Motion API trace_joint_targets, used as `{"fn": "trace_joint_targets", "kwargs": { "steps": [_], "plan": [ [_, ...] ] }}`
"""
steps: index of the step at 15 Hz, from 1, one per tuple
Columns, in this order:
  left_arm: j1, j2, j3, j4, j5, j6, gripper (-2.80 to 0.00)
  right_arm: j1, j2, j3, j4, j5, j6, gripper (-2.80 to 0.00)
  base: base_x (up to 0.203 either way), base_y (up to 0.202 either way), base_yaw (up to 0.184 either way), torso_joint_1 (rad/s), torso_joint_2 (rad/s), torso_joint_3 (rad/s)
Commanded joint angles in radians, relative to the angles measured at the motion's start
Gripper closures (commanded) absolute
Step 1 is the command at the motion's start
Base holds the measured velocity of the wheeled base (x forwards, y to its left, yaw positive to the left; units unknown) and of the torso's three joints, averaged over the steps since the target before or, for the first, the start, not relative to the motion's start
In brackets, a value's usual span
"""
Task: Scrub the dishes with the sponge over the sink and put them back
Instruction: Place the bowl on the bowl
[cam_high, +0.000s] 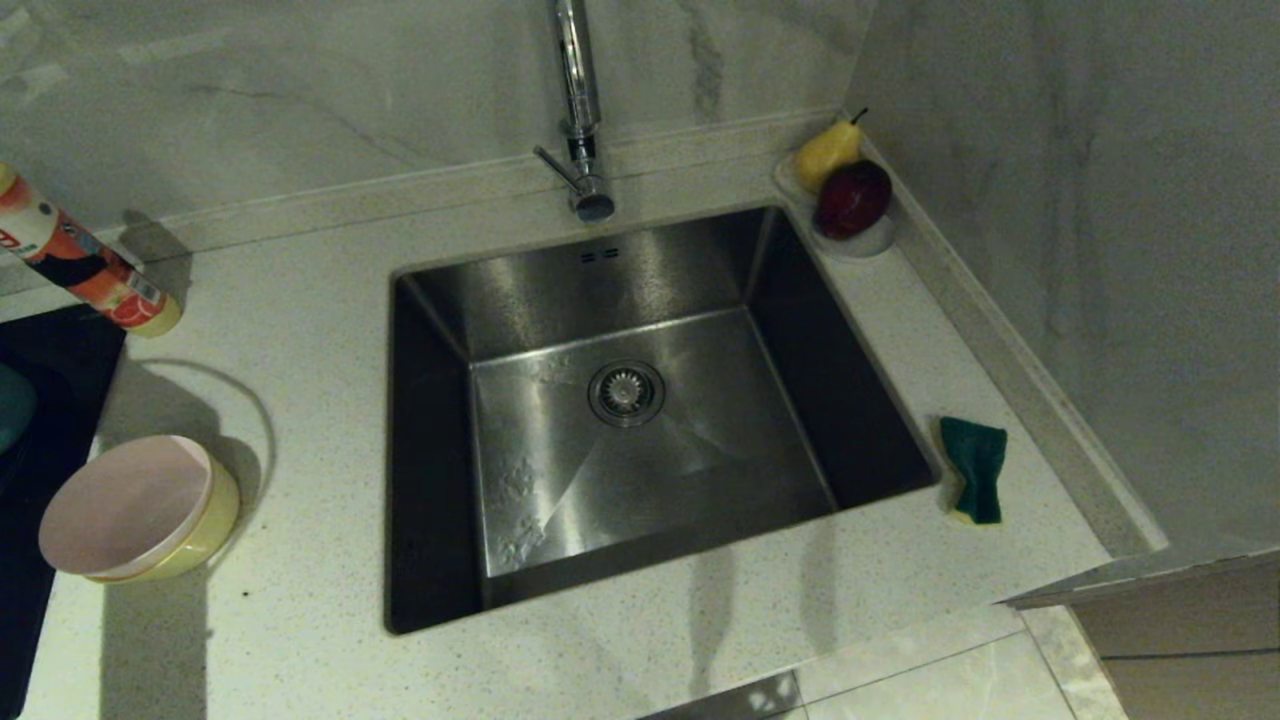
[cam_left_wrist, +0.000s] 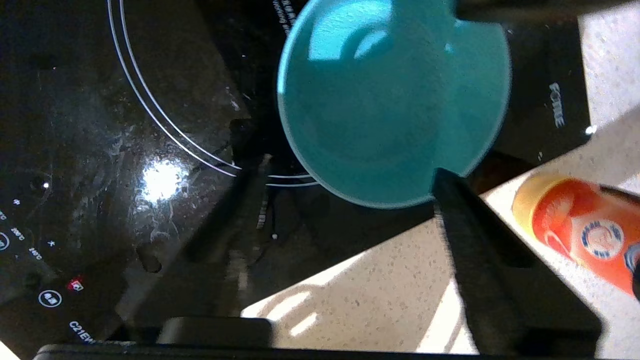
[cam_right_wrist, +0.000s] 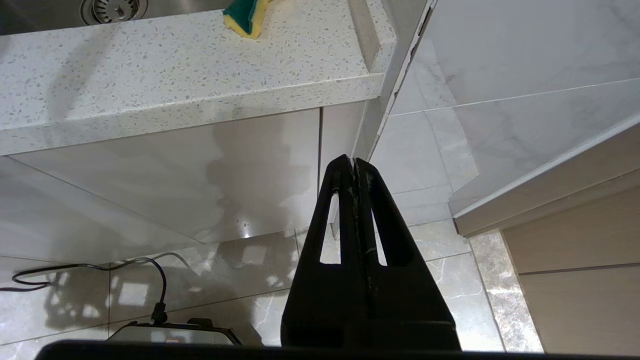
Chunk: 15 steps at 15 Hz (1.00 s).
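The light blue bowl (cam_left_wrist: 395, 100) sits upright on the black cooktop (cam_left_wrist: 100, 125); in the head view only a sliver of the blue bowl (cam_high: 10, 405) shows at the left edge. My left gripper (cam_left_wrist: 342, 172) hovers over it, open, with one fingertip (cam_left_wrist: 450, 195) at the bowl's rim and nothing held. On the counter left of the sink (cam_high: 620, 270), the pink bowl (cam_high: 125, 505) is nested in the yellow bowl (cam_high: 205, 525). The sponge (cam_high: 975, 470) lies green face up to the right of the sink. My right gripper (cam_right_wrist: 354, 160) hangs shut below the counter edge.
A faucet (cam_high: 580, 120) rises behind the sink. An orange bottle (cam_high: 90, 265) lies on the counter beside the cooktop (cam_high: 50, 370). A white dish (cam_high: 865, 243) with a pear and a red fruit stands in the back right corner, against the wall.
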Motion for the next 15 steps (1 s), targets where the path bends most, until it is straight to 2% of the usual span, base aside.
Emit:
{"fn": "trace_joint_targets", "kwargs": {
  "steps": [1,3,15],
  "plan": [
    [0.020,0.022,0.003,0.002,-0.015,-0.025,-2.80,0.000,0.001,0.000,0.000,0.000,0.000,0.00,0.000,0.000,0.000,0.000,0.00,0.000],
    [0.038,0.029,0.003,0.005,-0.066,-0.031,-2.80,0.000,0.001,0.000,0.000,0.000,0.000,0.00,0.000,0.000,0.000,0.000,0.00,0.000],
    [0.050,0.122,0.005,0.001,-0.064,-0.049,-2.80,0.000,0.001,0.000,0.000,0.000,0.000,0.00,0.000,0.000,0.000,0.000,0.00,0.000]
  ]
}}
